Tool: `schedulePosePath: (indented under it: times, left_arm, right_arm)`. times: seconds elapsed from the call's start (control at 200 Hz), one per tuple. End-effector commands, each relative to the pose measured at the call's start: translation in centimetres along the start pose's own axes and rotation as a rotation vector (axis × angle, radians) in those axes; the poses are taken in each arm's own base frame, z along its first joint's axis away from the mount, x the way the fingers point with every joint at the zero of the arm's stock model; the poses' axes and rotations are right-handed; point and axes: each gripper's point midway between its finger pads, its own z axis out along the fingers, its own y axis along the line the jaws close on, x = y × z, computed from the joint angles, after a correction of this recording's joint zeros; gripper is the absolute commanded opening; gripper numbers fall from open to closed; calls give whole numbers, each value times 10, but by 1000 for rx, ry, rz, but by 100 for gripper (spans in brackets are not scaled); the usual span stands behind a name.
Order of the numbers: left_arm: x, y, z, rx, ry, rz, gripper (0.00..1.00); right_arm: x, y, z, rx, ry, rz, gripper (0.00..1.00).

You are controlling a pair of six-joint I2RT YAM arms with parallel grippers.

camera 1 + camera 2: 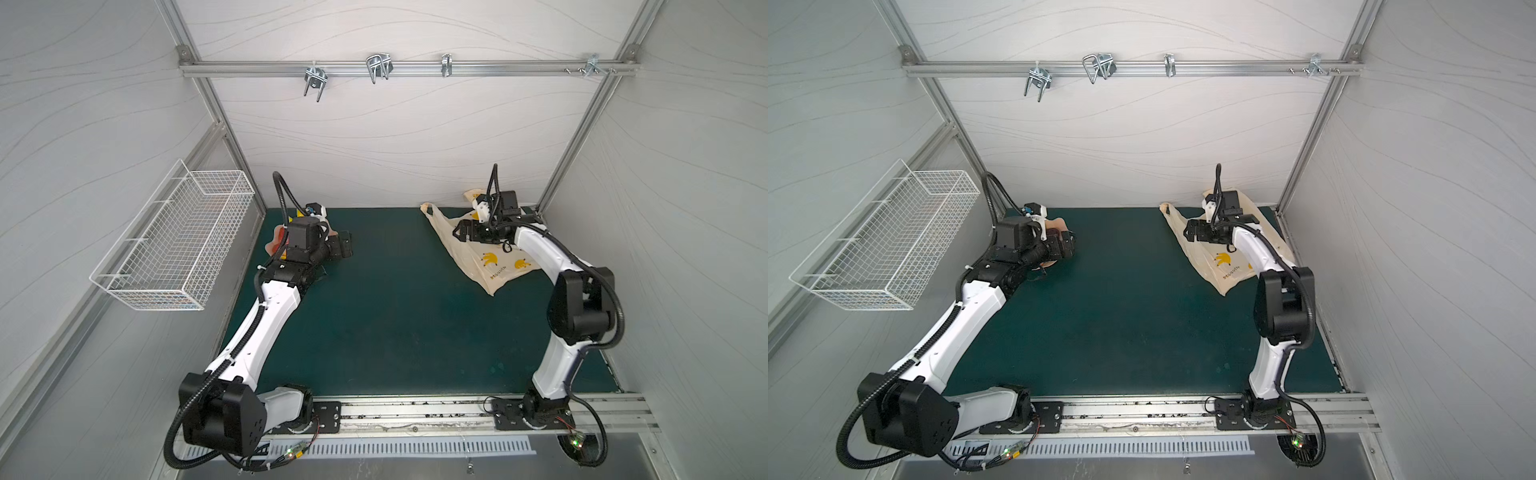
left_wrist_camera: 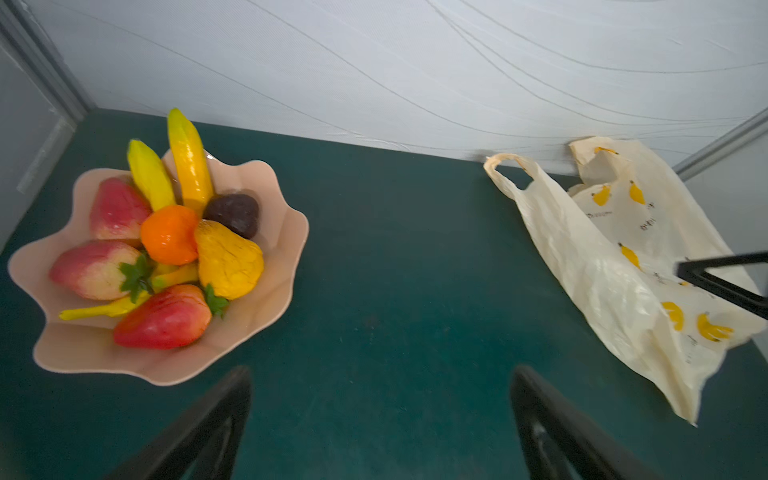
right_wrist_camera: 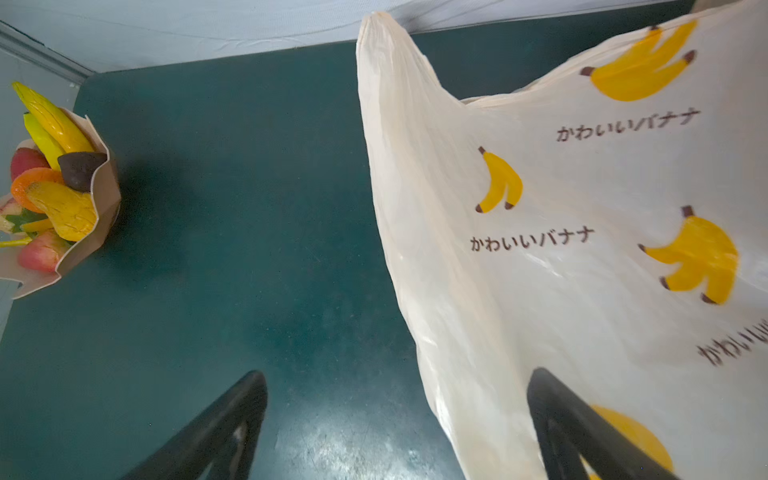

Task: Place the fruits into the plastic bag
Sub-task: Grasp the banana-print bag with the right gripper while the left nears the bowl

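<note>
Fruits [image 2: 168, 235] sit piled in the pink wavy dish [image 2: 87, 353] at the far left, plastic bag [image 2: 602, 270] lies limp well apart by the back wall [image 2: 415, 75], left gripper [image 2: 382, 374] and right gripper [image 3: 399, 374] both gape empty, so I'd say pinch just one bag layer near a handle [image 2: 505, 158] and lift it open first.

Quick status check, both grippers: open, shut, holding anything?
Left gripper: open, holding nothing.
Right gripper: open, holding nothing, jaws astride the edge of the bag.
</note>
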Motion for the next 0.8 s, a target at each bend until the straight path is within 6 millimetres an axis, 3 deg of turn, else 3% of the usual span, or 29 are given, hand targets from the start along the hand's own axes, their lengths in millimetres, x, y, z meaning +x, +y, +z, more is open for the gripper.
schedulePosePath:
  times: [0.0, 0.18, 0.36, 0.46, 0.665, 0.795]
  left_arm:
    - [26, -16, -19, 26, 143, -45, 98]
    - [45, -22, -35, 32, 213, -59, 98]
    - [46, -18, -46, 5, 240, -79, 98]
    - [43, -17, -51, -19, 254, -92, 97]
    - [37, -10, -53, -89, 287, -128, 96]
    - [34, -9, -50, -113, 297, -139, 96]
  right_arm:
    - [11, 12, 14, -28, 109, -41, 99]
    - [7, 3, 44, 61, 141, -81, 98]
    - [4, 0, 68, 148, 159, -167, 90]
    - [3, -4, 78, 200, 165, -198, 76]
    - [7, -1, 86, 257, 170, -276, 33]
    - [14, 12, 79, 262, 147, -340, 19]
